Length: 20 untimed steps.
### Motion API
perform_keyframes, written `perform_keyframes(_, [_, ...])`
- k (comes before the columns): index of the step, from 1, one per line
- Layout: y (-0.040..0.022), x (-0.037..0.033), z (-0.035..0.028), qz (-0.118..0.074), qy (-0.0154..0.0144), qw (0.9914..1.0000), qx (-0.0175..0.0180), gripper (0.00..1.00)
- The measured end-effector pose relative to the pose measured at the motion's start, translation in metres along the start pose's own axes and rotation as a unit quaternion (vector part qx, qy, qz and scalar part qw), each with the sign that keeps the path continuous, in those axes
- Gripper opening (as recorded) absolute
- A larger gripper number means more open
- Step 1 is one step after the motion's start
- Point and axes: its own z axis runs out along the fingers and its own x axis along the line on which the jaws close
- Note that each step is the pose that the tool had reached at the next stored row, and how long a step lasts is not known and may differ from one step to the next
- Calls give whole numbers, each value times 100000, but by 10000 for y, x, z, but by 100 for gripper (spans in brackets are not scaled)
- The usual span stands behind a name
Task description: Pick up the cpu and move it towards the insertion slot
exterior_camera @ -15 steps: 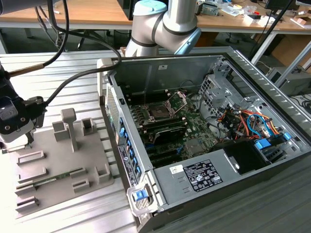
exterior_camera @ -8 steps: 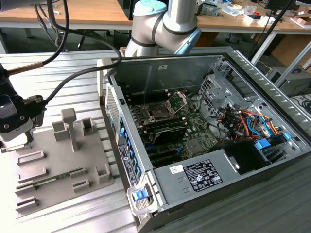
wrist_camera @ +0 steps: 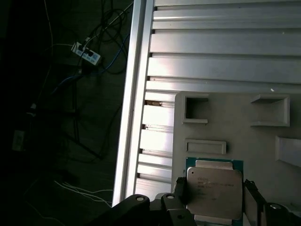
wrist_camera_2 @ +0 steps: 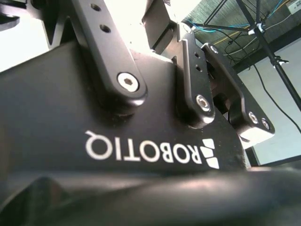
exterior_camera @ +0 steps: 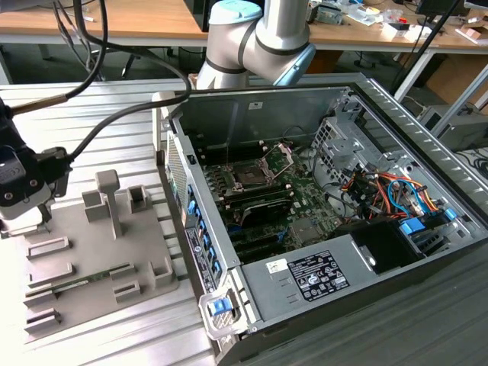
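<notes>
Gripper hangs low and points down at the grey plate, at the plate's edge on the exterior view's left. We see the arm's pale joint behind the open case, at the table's far edge. In the first wrist view we find the fingers narrowed onto the cpu, one against each of two opposite sides. The chip lies flat with its silvery top up, near the plate's edge. The slot sits well apart, inside the case on the green board, with its bracket raised.
</notes>
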Motion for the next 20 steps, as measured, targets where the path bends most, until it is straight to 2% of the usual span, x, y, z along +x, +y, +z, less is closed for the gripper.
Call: perform_keyframes(20, [6, 0, -97, 1, 1, 100000, 2, 55])
